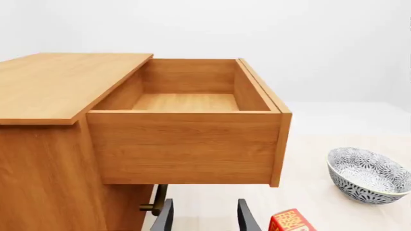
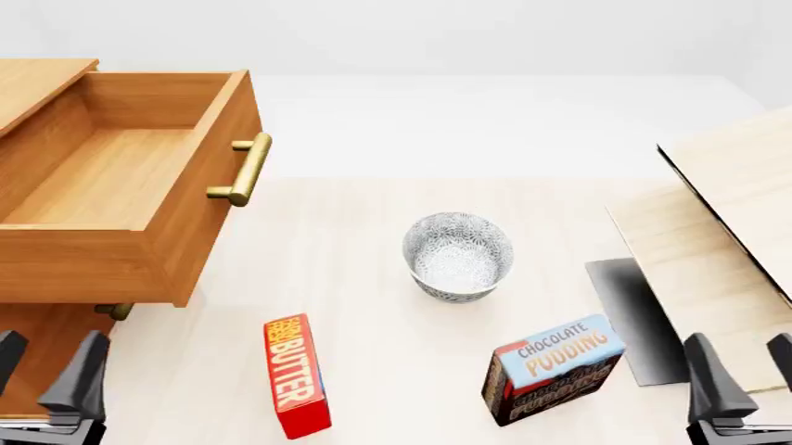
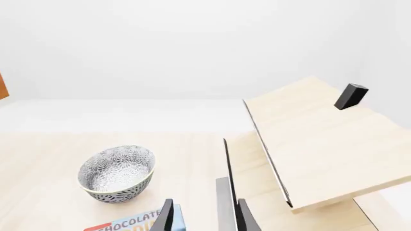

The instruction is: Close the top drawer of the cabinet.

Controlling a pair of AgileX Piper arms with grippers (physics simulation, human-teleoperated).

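Observation:
The cabinet (image 2: 31,88) stands at the table's left, honey-brown with a flat top (image 1: 57,82). Its top drawer (image 2: 118,185) is pulled far out and holds nothing, its brass bar handle (image 2: 241,170) facing right. In the left wrist view the drawer's side wall (image 1: 186,144) fills the middle. Below it peeks the lower drawer's brass handle (image 2: 114,311). My left gripper (image 2: 50,350) is open near the front edge, below the drawer and touching nothing. My right gripper (image 2: 740,350) is open at the front right, far from the cabinet.
A patterned bowl (image 2: 457,255) sits mid-table. A red butter box (image 2: 295,374) and a chocolate pudding box (image 2: 554,369) lie in front of it. Tilted pale wooden panels (image 2: 730,213) and a dark grey mat (image 2: 637,320) occupy the right. A black block (image 3: 351,96) rests on one panel.

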